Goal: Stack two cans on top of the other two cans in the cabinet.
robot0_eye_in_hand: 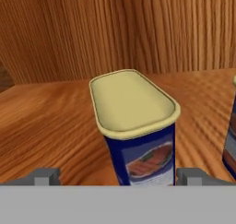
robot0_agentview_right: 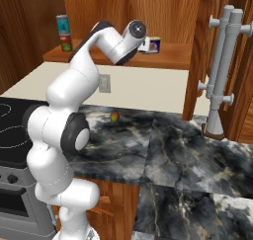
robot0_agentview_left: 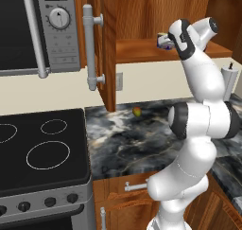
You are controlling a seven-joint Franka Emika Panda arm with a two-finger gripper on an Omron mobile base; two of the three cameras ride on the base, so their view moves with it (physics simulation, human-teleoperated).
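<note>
The cabinet (robot0_agentview_left: 142,16) is the landmark: brown wood grain, door swung open, its long grey bar handle (robot0_agentview_left: 90,47) facing the room in the left base view. Its shelf board (robot0_agentview_right: 168,56) carries the cans. The robot arm (robot0_agentview_left: 198,120) rises in front of the cabinet and bends its wrist in over the shelf, and in the left base view the wrist hides much of the blue can (robot0_eye_in_hand: 138,135) there.

Below the cabinet runs a dark marbled counter (robot0_agentview_left: 142,139), with a small round fruit (robot0_agentview_left: 137,112) lying near the back wall under the cabinet's door edge. Left of the cabinet hangs a grey microwave (robot0_agentview_left: 42,30), and below that sits a black stovetop (robot0_agentview_left: 42,148).

In the hand view, the blue can stands upright on the shelf, oblong with a pale yellow lid and a picture label. The gripper (robot0_eye_in_hand: 117,177) has its finger tips spread wide, one on each side of the can's lower body, apparently not touching it. A second can (robot0_eye_in_hand: 230,140) is cut off at that view's right edge. At the shelf's far left end, in the right base view, two round cans (robot0_agentview_right: 63,32) seem to stand one upon the other, too small to be sure.
</note>
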